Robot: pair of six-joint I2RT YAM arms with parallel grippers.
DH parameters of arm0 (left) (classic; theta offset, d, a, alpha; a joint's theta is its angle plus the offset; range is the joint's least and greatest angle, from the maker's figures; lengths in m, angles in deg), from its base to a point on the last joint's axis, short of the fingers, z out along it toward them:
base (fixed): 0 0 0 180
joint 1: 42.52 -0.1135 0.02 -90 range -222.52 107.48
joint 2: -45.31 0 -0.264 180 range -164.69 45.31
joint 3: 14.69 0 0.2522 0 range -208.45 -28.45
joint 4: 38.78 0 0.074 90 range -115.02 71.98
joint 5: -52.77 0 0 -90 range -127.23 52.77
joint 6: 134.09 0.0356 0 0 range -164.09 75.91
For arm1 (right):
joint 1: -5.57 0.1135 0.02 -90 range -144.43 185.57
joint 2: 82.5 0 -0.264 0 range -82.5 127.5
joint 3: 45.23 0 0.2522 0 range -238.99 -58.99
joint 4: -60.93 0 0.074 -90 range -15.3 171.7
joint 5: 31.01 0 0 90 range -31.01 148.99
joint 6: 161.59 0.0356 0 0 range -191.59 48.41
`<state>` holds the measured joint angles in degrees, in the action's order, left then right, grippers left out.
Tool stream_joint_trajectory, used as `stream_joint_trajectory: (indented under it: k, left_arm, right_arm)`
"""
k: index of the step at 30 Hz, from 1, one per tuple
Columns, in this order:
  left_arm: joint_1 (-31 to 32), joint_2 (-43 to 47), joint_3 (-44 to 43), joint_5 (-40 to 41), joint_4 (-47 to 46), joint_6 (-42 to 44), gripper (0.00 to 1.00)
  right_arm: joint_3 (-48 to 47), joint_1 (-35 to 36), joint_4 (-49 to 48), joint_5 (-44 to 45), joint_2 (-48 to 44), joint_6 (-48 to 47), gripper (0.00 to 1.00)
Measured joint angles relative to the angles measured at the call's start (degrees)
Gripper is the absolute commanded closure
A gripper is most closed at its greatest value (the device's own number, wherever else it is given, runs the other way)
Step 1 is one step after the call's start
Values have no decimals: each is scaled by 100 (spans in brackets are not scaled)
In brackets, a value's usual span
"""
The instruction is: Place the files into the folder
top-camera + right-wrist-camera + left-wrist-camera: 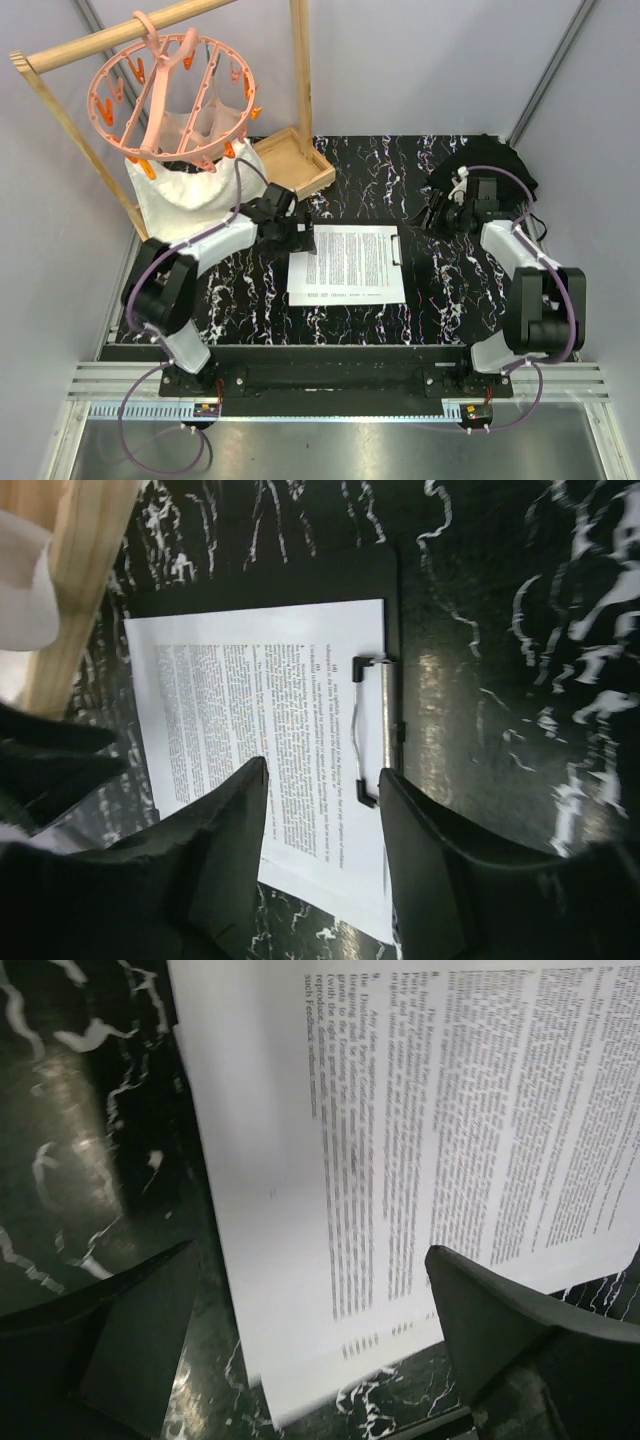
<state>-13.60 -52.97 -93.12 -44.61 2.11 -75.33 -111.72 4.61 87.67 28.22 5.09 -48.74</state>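
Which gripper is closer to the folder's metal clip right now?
Right. The right gripper hovers just beside the clip; the left gripper sits at the opposite edge of the files.

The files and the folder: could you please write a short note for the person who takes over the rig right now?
Left gripper: open, empty, at the end of the files away from the clip.
Right gripper: open, empty, near the clip end.
Files lie on the folder, one short edge at the clip.
Left: check that the clip holds them; the sheets look slightly fanned.
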Motion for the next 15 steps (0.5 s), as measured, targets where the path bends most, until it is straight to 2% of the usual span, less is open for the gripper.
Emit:
stream_joint_trajectory:
  k: [4, 5, 6, 12, 15]
  left_arm:
    - [20, 892, 39, 107, 367, 212, 1]
    - [33, 1165, 44, 31, 413, 262, 1]
    - [44, 1432, 44, -122, 446, 308, 1]
    - [94, 2872, -17, -1449, 588, 586, 1]
    - [98, 3510, -450, -2288, 763, 675, 1]
  right_arm:
    - [-520, 181, 826, 697, -476, -345, 35]
    - [-625, 258, 1043, 885, -586, -413, 23]
    - [-721, 332, 1263, 1025, -697, -470, 1]
    - [-1499, 492, 2461, 1515, -1318, -717, 1]
    - [-2105, 492, 2887, 1659, -1663, -765, 0]
